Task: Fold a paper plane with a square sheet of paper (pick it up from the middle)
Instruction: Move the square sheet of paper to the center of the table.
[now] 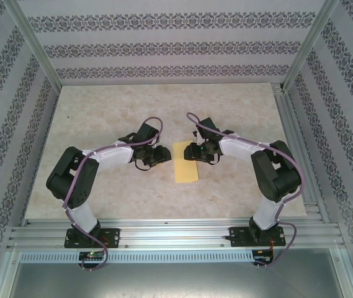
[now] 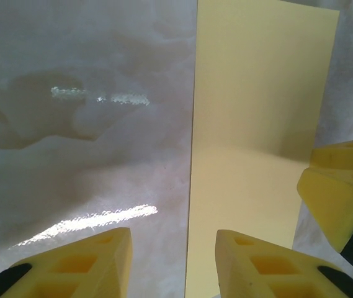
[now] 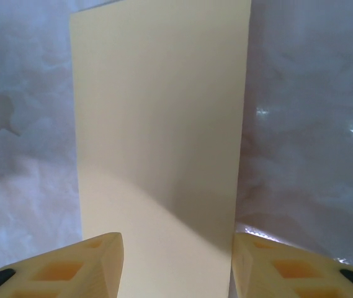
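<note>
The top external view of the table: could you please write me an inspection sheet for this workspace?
Surface: beige marbled tabletop, glossy, with glare patches.
Job's things: yellow sheet of paper lying flat in the middle between the arms; it looks rectangular, taller than wide.
Clutter: nothing seen.
Grippers: left claw open at the sheet's left edge, one finger over the paper and one over the table; right claw open over the sheet's right side; neither holds anything.
Cables: purple cables loop along both arms, off the paper.
Surroundings: patterned wallpaper walls, aluminium frame rails.
</note>
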Controlling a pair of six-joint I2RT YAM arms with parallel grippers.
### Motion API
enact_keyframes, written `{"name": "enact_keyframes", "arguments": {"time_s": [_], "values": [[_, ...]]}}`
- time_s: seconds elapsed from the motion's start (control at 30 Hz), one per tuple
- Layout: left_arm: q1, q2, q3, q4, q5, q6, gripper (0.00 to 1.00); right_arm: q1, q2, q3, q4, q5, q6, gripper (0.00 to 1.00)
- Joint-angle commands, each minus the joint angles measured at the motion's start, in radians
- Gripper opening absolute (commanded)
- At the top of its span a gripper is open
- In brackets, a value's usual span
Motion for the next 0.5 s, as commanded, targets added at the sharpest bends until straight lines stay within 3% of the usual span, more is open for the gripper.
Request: {"name": "enact_keyframes", "arguments": {"time_s": [0.0,0.17,0.27,0.37,0.47], "values": [[0.005,-0.045,-0.010,-0.021,-0.029,-0.006,0.41,0.006,-0.022,0.040,-0.082,0.071,-0.077,0.50],[0.031,-0.079,-0.053,0.012,-0.032,-0.035,0.40,0.030,-0.124,0.045,-0.184,0.211,-0.280,0.54],[0.058,-0.095,-0.086,0.049,-0.017,-0.060,0.40,0.100,-0.132,0.080,-0.256,0.233,-0.400,0.54],[0.091,-0.121,-0.117,0.074,-0.012,-0.081,0.40,0.201,-0.100,0.119,-0.311,0.284,-0.410,0.56],[0.135,-0.155,-0.149,0.078,-0.011,-0.098,0.40,0.254,-0.033,0.176,-0.366,0.273,-0.296,0.58]]}}
